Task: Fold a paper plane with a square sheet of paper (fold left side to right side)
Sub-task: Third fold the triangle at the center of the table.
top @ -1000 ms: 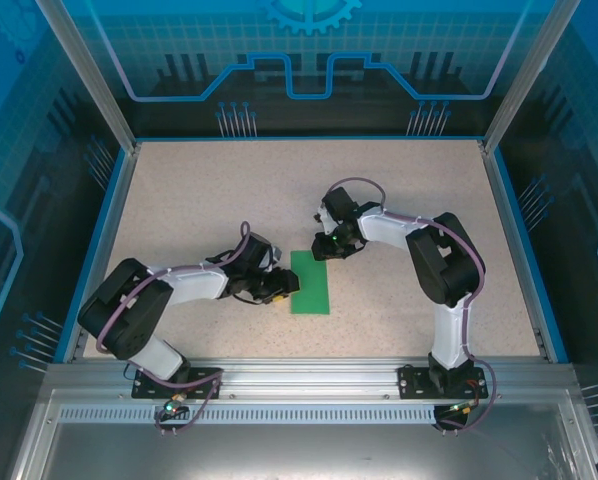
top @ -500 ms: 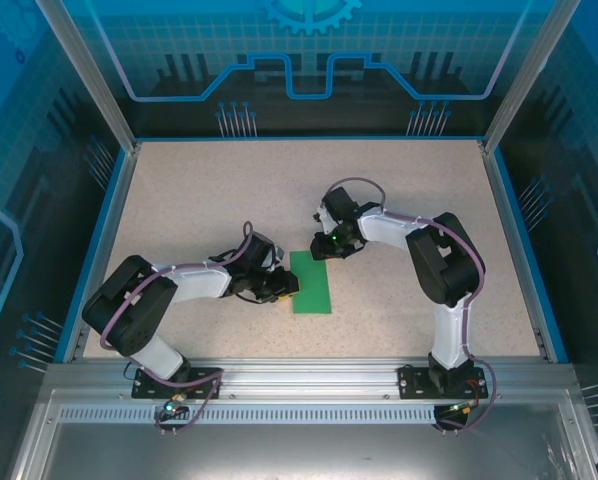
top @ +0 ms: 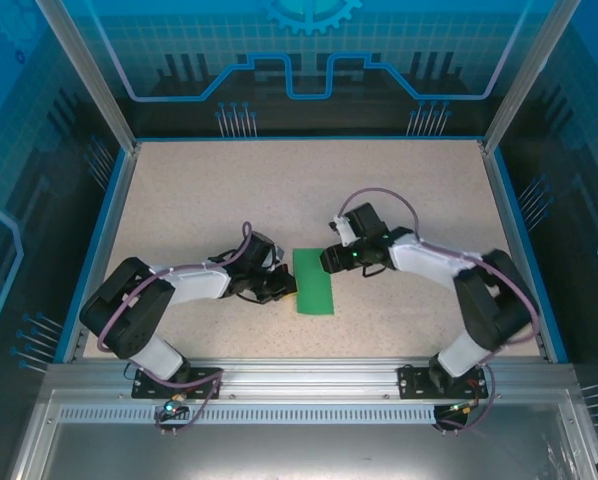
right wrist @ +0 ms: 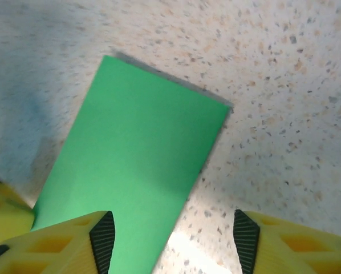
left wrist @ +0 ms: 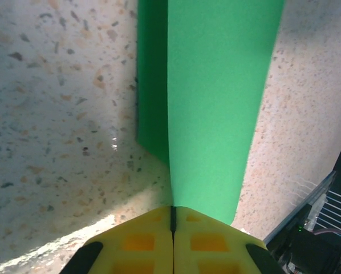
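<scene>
- **Left gripper** [top: 282, 287]: pads pressed together, with the tips at the sheet's left long edge. I cannot tell whether any paper is caught between them.
- **The square sheet of paper** [top: 313, 281]: bright green and lying mid-table [top: 199, 190]. It is already doubled into a narrow rectangle. In the left wrist view a darker strip runs along one long side, so the layers probably do not sit quite flush.
- **Right gripper** [top: 330, 260]: fingers apart, low over the sheet's far right corner. One finger is above the paper and the other above bare table.
- **Handling note:** the step appears to be setting the crease. Square the free edges first, keep the left side pinned, and press along the fold slowly, since thin paper is likely to slide.
</scene>
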### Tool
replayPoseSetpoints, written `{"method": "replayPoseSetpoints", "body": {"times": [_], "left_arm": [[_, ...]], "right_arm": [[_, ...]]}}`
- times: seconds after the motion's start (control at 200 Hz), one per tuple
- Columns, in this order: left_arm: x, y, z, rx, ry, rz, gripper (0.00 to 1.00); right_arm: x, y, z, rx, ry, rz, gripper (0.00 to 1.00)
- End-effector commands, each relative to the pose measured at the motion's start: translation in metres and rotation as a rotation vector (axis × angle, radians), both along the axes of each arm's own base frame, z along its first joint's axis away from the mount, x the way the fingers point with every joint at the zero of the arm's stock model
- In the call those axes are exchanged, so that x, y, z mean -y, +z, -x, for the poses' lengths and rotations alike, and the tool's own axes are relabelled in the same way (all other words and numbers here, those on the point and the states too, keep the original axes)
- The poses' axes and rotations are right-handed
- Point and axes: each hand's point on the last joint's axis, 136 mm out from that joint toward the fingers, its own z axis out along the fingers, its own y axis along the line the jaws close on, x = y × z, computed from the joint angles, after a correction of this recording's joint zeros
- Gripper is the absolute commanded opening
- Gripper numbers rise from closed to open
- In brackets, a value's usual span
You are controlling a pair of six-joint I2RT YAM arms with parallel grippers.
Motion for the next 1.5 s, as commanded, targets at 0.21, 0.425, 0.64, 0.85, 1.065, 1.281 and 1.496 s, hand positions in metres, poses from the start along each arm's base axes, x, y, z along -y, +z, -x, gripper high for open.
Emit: {"method": "replayPoseSetpoints", "body": {"times": [0.21, 0.425, 0.64, 0.85, 1.065, 1.281, 1.496], "left_arm": [[0.010, 0.021, -0.002, 0.002, 0.009, 0.073, 0.04], [0.014, 0.023, -0.002, -0.006, 0.002, 0.091, 0.03], [0.014, 0.023, -0.002, -0.007, 0.003, 0.093, 0.02], [0.015, 0.025, -0.001, -0.005, -0.006, 0.096, 0.02], [0.013, 0.024, -0.002, 0.000, -0.011, 0.081, 0.04], [-0.002, 0.040, -0.013, 0.062, -0.026, 0.035, 0.26], [-0.021, 0.066, -0.032, 0.142, -0.018, 0.019, 0.32]], "right_arm": [[-0.020, 0.008, 0.098, 0.321, 0.294, 0.023, 0.82], [-0.040, 0.005, 0.127, 0.486, 0.433, 0.175, 0.87], [-0.065, -0.007, 0.113, 0.548, 0.478, 0.316, 0.87], [-0.083, -0.006, 0.095, 0.599, 0.469, 0.369, 0.73], [-0.086, -0.009, 0.098, 0.560, 0.494, 0.340, 0.25], [-0.077, -0.012, 0.112, 0.422, 0.556, 0.237, 0.00], [-0.072, -0.014, 0.116, 0.299, 0.549, 0.144, 0.00]]}}
